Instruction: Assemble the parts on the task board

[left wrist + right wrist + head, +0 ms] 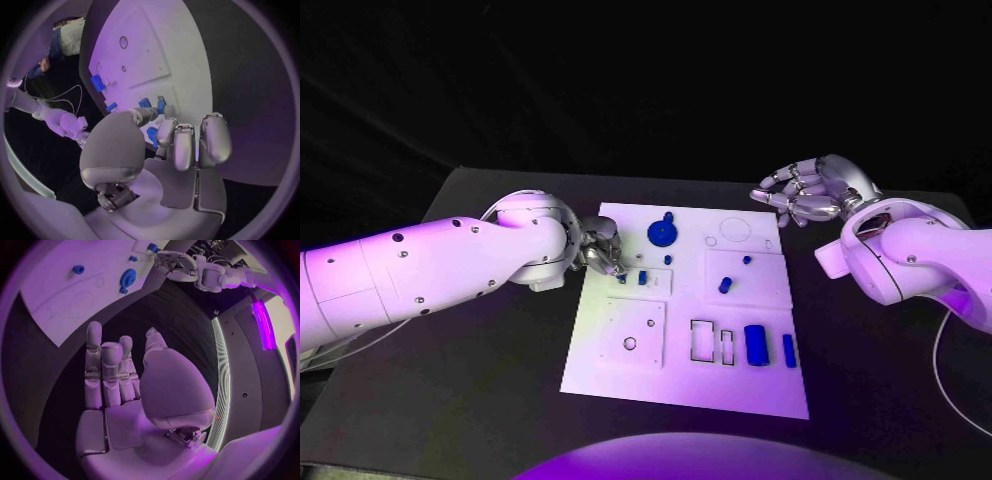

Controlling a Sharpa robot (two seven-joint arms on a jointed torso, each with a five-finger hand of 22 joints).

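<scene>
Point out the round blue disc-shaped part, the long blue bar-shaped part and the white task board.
Round blue disc-shaped part [662, 233]: head view, centre of the disc.
Long blue bar-shaped part [756, 345]: head view, middle of the bar.
White task board [682, 388]: head view, bare near strip.

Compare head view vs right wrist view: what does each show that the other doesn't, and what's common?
Head view alone: the near end of the task board, with the long blue bar and the slimmer blue piece beside it, plus the back of the right hand hovering off the board's far right corner.

Right wrist view alone: the right hand's palm side, fingers apart, holding nothing.

Both: the round blue part and the left hand at the board's left edge.
</scene>
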